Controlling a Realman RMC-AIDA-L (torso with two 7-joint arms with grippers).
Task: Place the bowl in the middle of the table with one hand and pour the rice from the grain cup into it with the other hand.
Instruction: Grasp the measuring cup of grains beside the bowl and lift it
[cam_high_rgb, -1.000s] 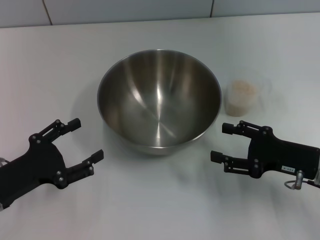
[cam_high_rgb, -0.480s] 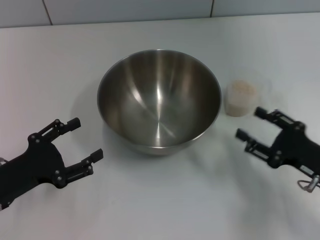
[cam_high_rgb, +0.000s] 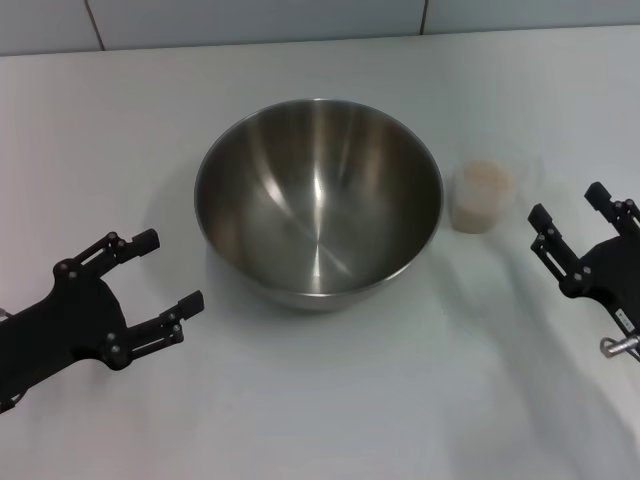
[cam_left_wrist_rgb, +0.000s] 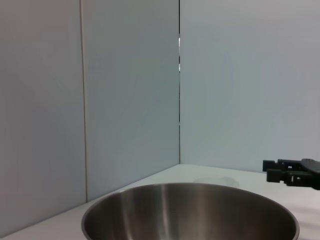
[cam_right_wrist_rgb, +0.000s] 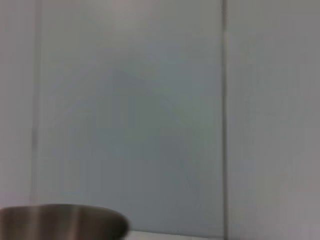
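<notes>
The stainless-steel bowl (cam_high_rgb: 318, 200) stands upright and empty in the middle of the white table (cam_high_rgb: 320, 400). It also shows in the left wrist view (cam_left_wrist_rgb: 190, 212) and the right wrist view (cam_right_wrist_rgb: 62, 221). The clear grain cup (cam_high_rgb: 484, 194) holds rice (cam_high_rgb: 483, 178) and stands just right of the bowl. My right gripper (cam_high_rgb: 568, 202) is open, right of the cup and apart from it. It shows far off in the left wrist view (cam_left_wrist_rgb: 292, 172). My left gripper (cam_high_rgb: 170, 270) is open and empty, at the front left of the bowl, apart from it.
A grey panelled wall (cam_high_rgb: 260, 20) runs along the table's far edge and fills both wrist views.
My right gripper has swung from in front of the cup out to the right and farther back, now beside the cup. The left gripper, bowl and cup have stayed put.
</notes>
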